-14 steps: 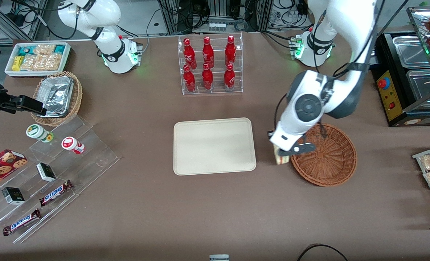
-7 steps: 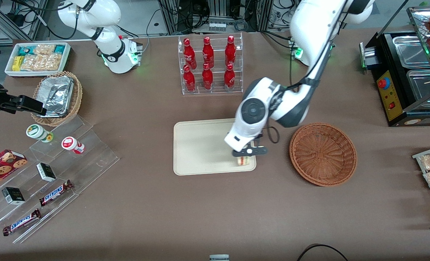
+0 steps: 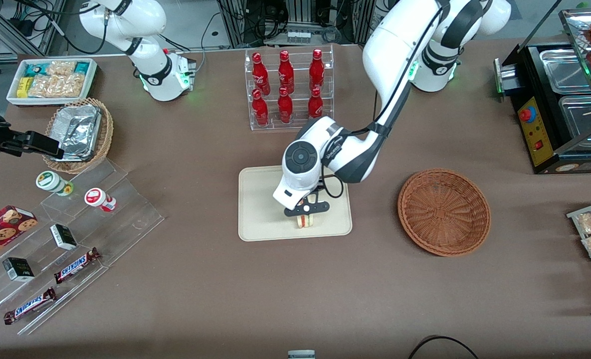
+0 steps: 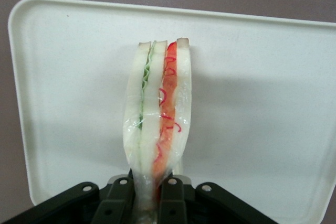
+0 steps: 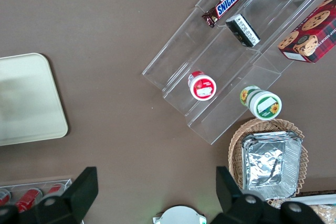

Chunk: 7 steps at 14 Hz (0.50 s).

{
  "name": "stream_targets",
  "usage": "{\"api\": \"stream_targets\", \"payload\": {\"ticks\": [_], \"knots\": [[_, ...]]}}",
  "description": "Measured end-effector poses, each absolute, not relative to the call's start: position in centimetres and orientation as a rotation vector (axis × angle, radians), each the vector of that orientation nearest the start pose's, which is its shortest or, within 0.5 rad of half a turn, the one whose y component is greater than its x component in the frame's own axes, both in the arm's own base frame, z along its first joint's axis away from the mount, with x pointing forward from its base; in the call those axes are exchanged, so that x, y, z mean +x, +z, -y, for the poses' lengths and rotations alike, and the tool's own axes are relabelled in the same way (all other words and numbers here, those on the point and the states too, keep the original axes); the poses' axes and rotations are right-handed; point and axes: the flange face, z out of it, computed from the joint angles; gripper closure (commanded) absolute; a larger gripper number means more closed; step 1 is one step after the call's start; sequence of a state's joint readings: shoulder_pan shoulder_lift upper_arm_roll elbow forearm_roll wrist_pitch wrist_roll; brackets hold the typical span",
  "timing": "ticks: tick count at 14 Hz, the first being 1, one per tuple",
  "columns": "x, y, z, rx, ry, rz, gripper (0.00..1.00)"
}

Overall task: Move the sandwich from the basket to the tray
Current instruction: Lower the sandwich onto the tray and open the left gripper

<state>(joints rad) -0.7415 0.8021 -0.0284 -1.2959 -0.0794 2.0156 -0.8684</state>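
While the gripper [image 3: 305,213] pinches the sandwich [image 4: 158,113] above the tray [image 3: 260,199], lower it gently. Release only once it rests flat.

The sandwich [image 4: 157,114] shows pale white bread with a green layer and a red-orange layer (red curls against its clear wrap), clamped in the black pincer [image 4: 149,195] above the cream-beige tray [image 3: 260,199]. The basket [image 3: 444,212] is reddish-brown woven wicker on the brown desk [image 3: 275,289].

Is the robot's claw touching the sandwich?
Touching. In the left wrist view the gripper has its jaws shut on the sandwich, pinching its wrapped end over the tray.
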Motion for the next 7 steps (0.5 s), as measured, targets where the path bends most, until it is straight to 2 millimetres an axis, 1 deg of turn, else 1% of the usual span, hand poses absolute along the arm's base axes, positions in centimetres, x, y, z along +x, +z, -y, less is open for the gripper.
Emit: {"api": "stream_targets", "payload": {"ticks": [3,7], "knots": [[52.88,25.15,51.41,-3.128,0.205,0.260,1.00],[52.79,25.04,51.55,-3.142,0.241,0.301,1.00]]}}
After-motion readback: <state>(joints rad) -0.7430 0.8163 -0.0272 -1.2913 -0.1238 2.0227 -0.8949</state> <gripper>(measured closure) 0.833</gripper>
